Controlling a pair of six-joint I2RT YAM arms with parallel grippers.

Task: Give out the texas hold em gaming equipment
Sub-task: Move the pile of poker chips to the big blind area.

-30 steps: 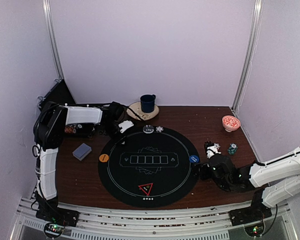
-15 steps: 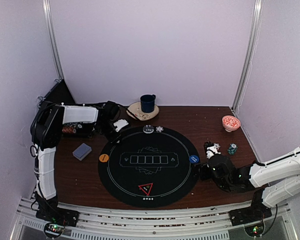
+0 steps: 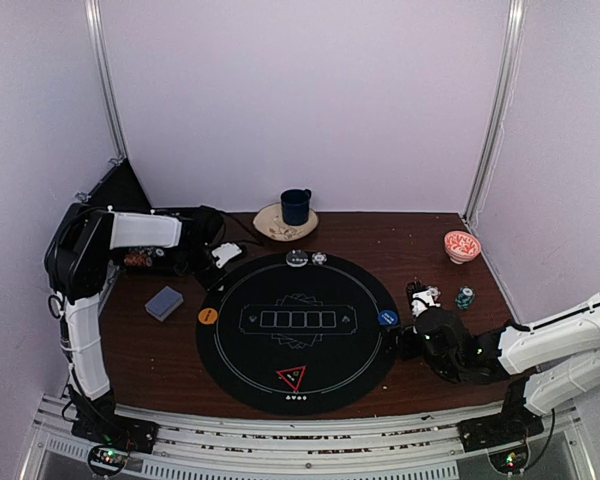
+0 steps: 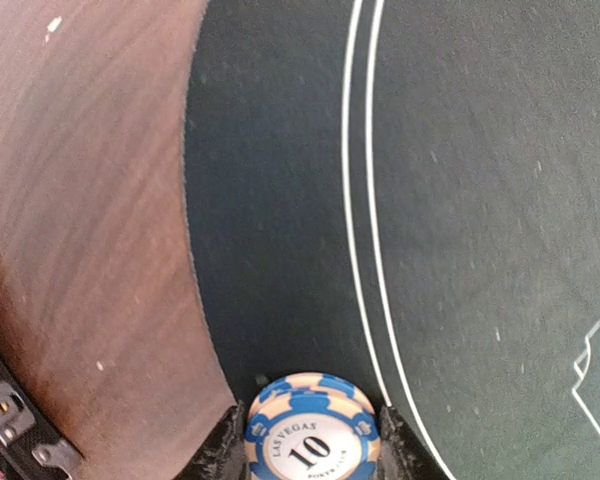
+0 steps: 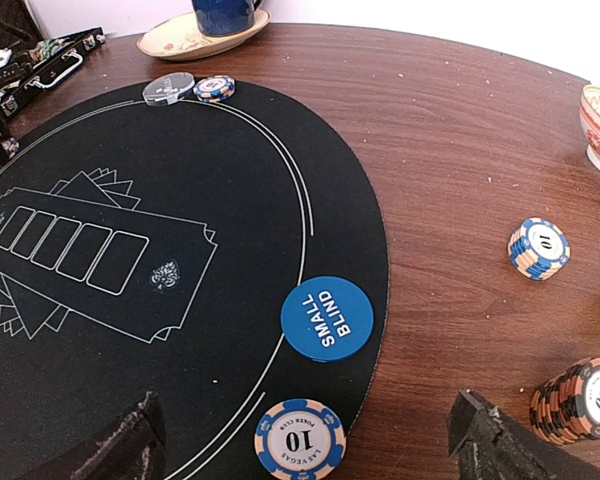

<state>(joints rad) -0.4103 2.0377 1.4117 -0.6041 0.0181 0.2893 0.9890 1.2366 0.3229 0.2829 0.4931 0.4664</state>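
Since a second ago the left gripper (image 3: pixel 223 255) has drawn back leftward along the far rim of the round black felt mat (image 3: pixel 240 350), while the right arm has barely crept toward the mat. The left jaws are clenched on a short stack of blue-and-cream "10" poker chips (image 4: pixel 310 440), which sits over the mat's outer band, between its edge and the double white line. To set it down well, I would keep the stack level, lower it until the bottom chip meets the felt, then part the fingers slowly; the smooth, hard discs probably slide over one another easily. The right gripper (image 5: pixel 310 455) stands released, spread wide above another "10" chip (image 5: pixel 300 438) lying flat beside the glossy blue "SMALL BLIND" button (image 5: pixel 327 318), near the grainy wooden table (image 5: pixel 460 150).
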